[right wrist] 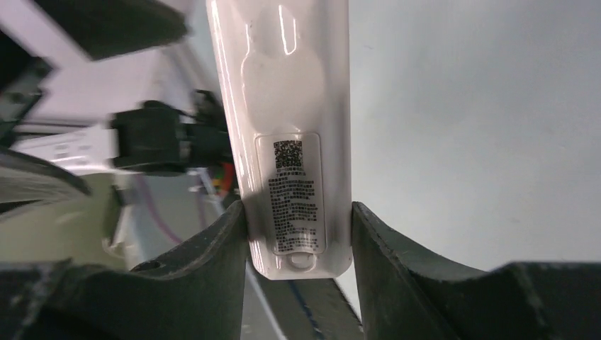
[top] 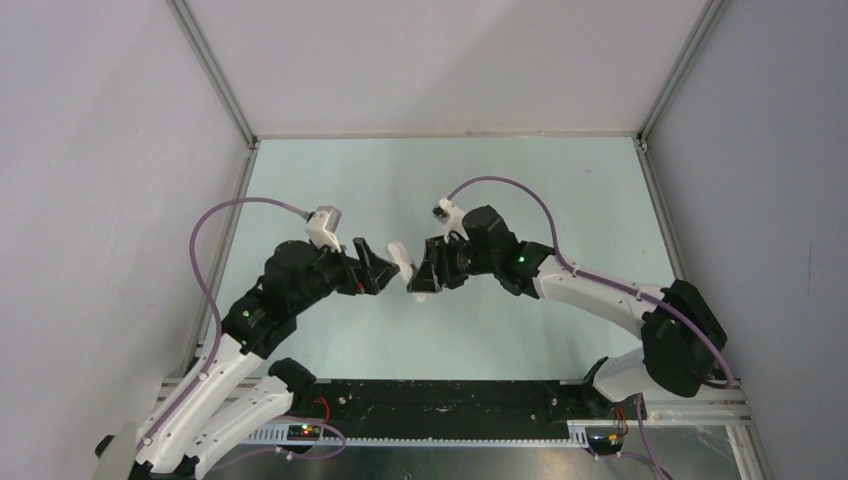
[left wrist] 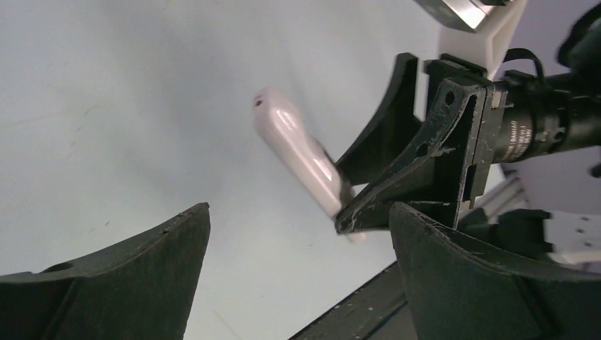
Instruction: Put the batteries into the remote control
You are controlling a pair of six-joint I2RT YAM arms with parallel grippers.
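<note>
The white remote control [right wrist: 287, 134] is held up off the table, back side toward the right wrist camera, with a printed label and closed cover showing. My right gripper [right wrist: 298, 234] is shut on its lower end, one finger on each long edge. In the top view the remote [top: 404, 262] sticks out between both arms. My left gripper [left wrist: 298, 219] is open and empty, jaws wide apart, just left of the remote [left wrist: 298, 152] and apart from it. No batteries show in any view.
The pale green table [top: 440, 180] is enclosed by white walls. A black rail [top: 450, 400] with cable ducts runs along the near edge by the arm bases. Purple cables loop above both wrists.
</note>
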